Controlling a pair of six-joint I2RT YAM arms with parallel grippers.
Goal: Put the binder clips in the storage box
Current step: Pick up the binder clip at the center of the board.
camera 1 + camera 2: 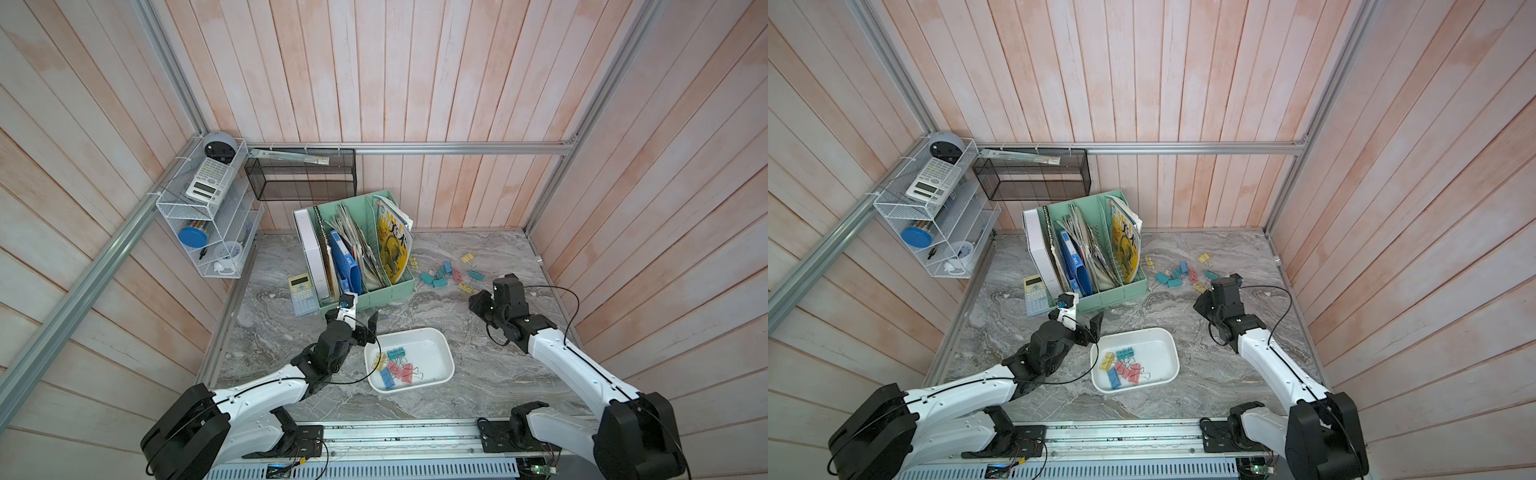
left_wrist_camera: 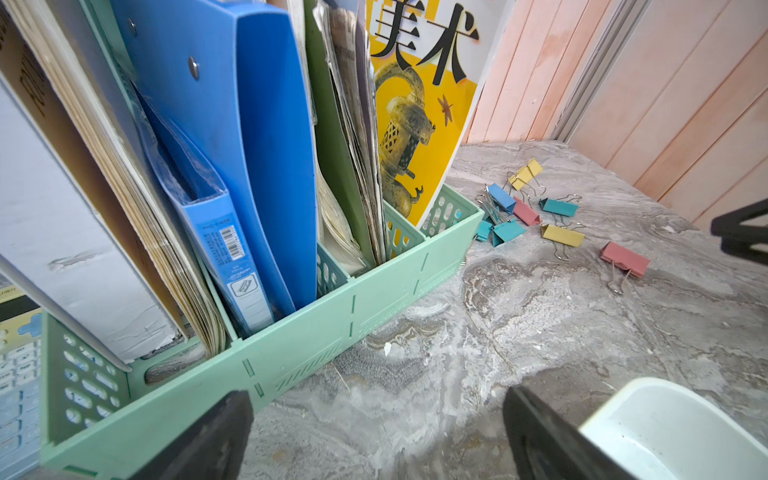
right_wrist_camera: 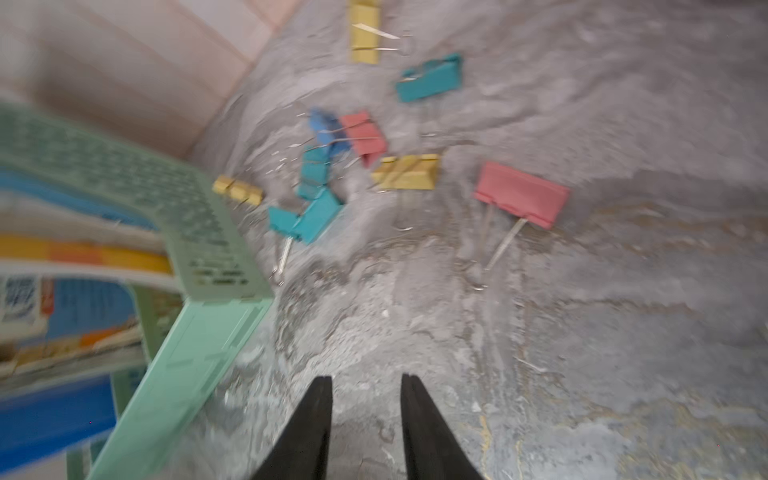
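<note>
The right gripper is found partly spread, with nothing between its jaws. The left gripper is spread wide and empty, just beside the storage box. A batch of binder clips is noted inside the box. The loose clips lie on the marble table ahead of the right gripper, with the pink clip nearest and apart from the cluster. It is judged that this clip should be taken first. The jaws should be widened, set across the clip's body rather than its wire handles, and lowered squarely. The mint organizer, off to one side of the tool, is to be avoided.
</note>
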